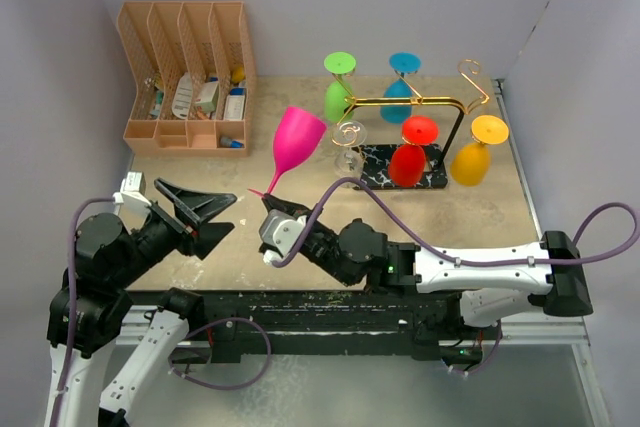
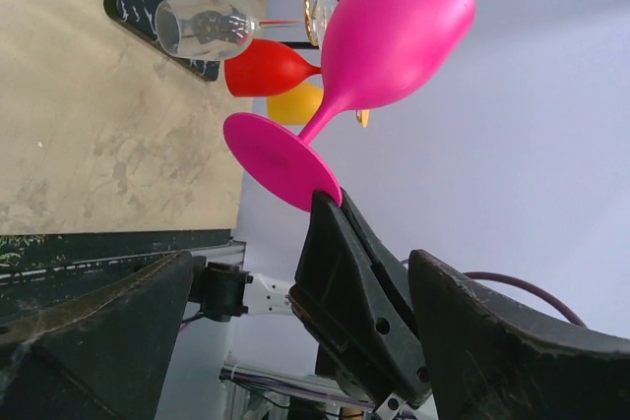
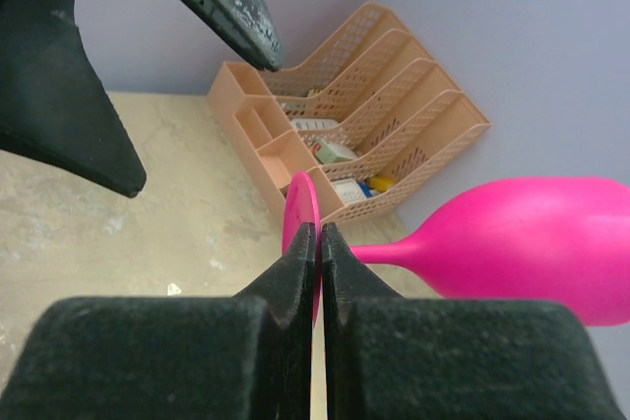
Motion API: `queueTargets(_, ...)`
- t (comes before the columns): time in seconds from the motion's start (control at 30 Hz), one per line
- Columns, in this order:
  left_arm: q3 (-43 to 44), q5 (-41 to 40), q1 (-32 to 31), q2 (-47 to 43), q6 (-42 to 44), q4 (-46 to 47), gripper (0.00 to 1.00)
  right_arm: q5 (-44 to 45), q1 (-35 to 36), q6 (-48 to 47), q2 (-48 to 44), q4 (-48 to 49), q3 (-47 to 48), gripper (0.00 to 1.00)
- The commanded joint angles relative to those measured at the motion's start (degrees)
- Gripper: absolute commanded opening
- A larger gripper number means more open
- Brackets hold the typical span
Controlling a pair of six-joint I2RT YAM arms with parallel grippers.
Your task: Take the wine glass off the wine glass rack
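Observation:
A pink wine glass (image 1: 297, 142) is held tilted in the air in front of and to the left of the wine glass rack (image 1: 410, 100), apart from it. My right gripper (image 1: 267, 203) is shut on the edge of its round foot; in the right wrist view both pads (image 3: 303, 253) pinch the foot, with the pink bowl (image 3: 532, 243) to the right. My left gripper (image 1: 225, 217) is open and empty, to the left of the glass foot. The left wrist view shows the pink glass (image 2: 394, 36) above my right gripper's fingers.
Green (image 1: 338, 87), blue (image 1: 400, 87), red (image 1: 410, 152), yellow (image 1: 475, 152) and clear (image 1: 348, 142) glasses hang upside down on the rack, above its black marbled base (image 1: 375, 159). An orange file organiser (image 1: 190, 77) stands at the back left. Walls enclose the table.

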Motion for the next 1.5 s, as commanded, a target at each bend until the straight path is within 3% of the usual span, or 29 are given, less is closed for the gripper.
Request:
queueTargets(0.0, -0.7, 2.7, -0.2, 0.8, -5.0, 1.7, 0.92, 3.1, 0.9, -3.8, 0.0, 11.4, -0.4, 0.0)
queueTargets(0.83, -6.1, 4.9, -0.2, 1.7, -6.8, 7.2, 0.86, 4.4, 7.8, -8.5, 1.7, 12.7, -1.1, 0.0)
queueTargets(1.47, -11.1, 8.0, -0.1, 0.2, -10.3, 13.4, 0.47, 8.4, 8.9, -11.9, 4.2, 15.4, -5.2, 0.0)
